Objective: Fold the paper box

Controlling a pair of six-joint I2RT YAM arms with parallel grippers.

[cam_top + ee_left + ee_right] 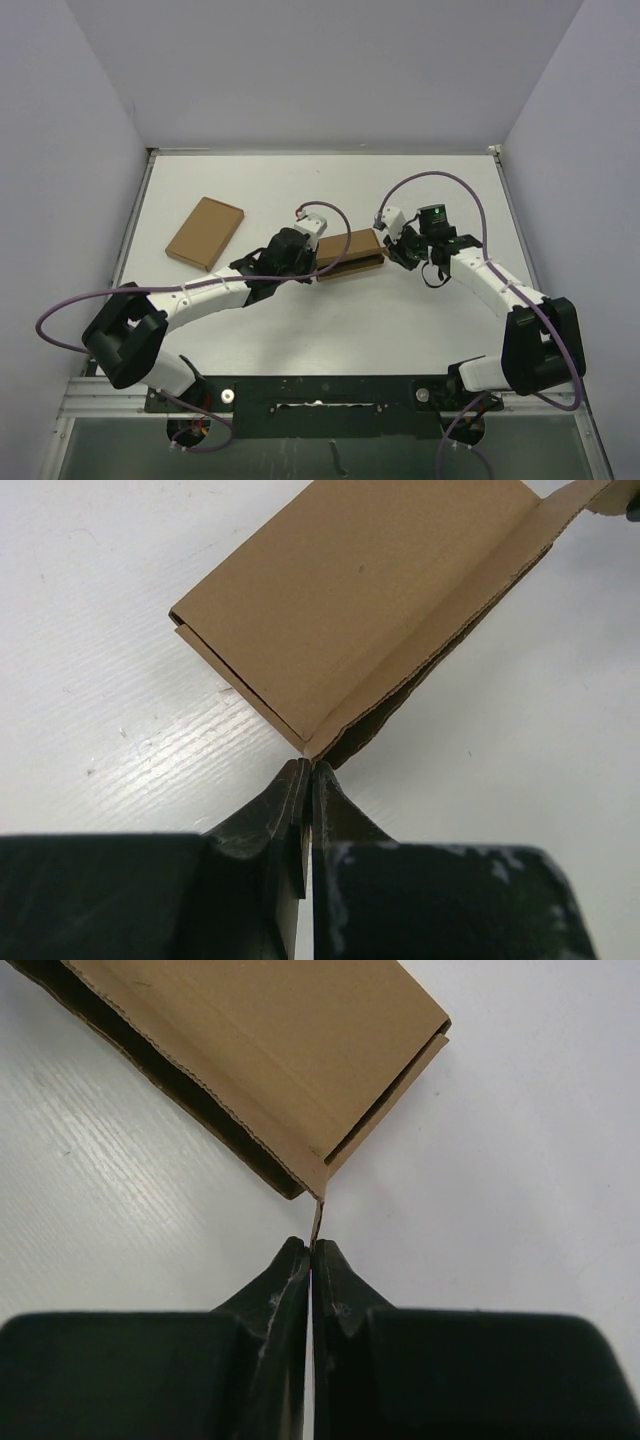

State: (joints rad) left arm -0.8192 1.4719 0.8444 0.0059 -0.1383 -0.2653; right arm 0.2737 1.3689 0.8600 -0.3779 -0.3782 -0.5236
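Right wrist view: my right tool (312, 1248) is pinched on a thin flap of the paper box (270, 1050) — left tool (307, 770) closed tight at its other end.

Both arms reach inward, left claw (306, 766) closed, right claw (311, 1244) closed

White table (400, 320) bears a cardboard rectangle (205, 233) and, seemingly resting, the paper box (350, 255).
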